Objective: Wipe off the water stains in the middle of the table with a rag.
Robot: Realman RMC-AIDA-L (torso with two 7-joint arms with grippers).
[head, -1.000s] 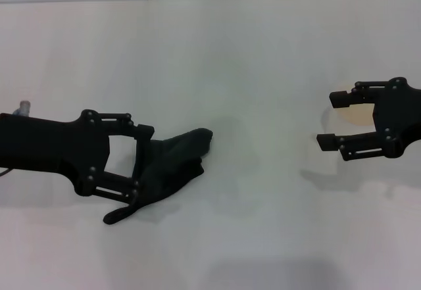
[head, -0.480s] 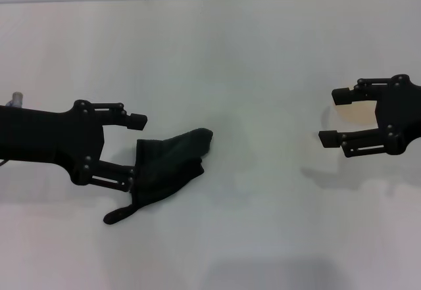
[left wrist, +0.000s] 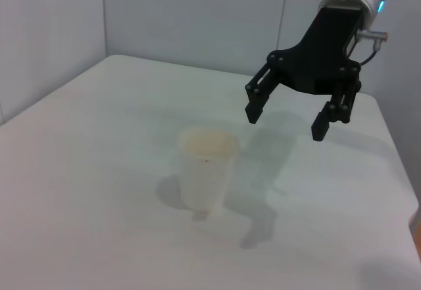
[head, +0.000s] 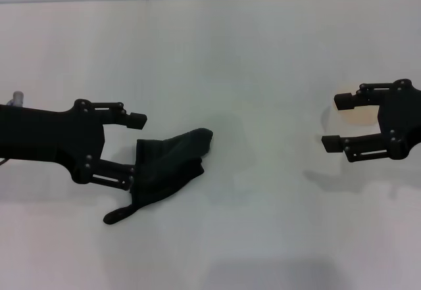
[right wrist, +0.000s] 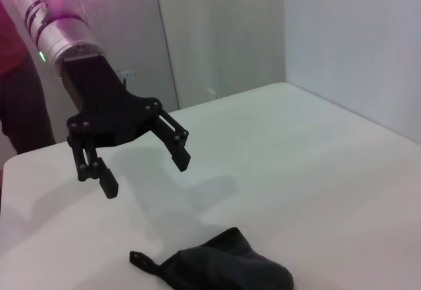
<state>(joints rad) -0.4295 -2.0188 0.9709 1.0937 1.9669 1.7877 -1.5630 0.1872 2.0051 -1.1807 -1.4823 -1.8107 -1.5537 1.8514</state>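
— Both grippers spread wide?
— Yes. The left gripper (head: pixel 134 144) hangs over the rag (head: pixel 164 169), its lower finger covering the cloth's edge; the right gripper (head: pixel 337 121) half hides a paper cup (left wrist: pixel 205 169).
— And the water stains?
— None I can see on the table (head: pixel 263 60).

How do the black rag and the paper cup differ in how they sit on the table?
The rag is black and lies flat and crumpled on the table, while the cup is pale and stands upright with its mouth open. The rag lies just beside the left hand, which hangs open above its edge. The cup stands by the right hand, also open. Neither is being held.
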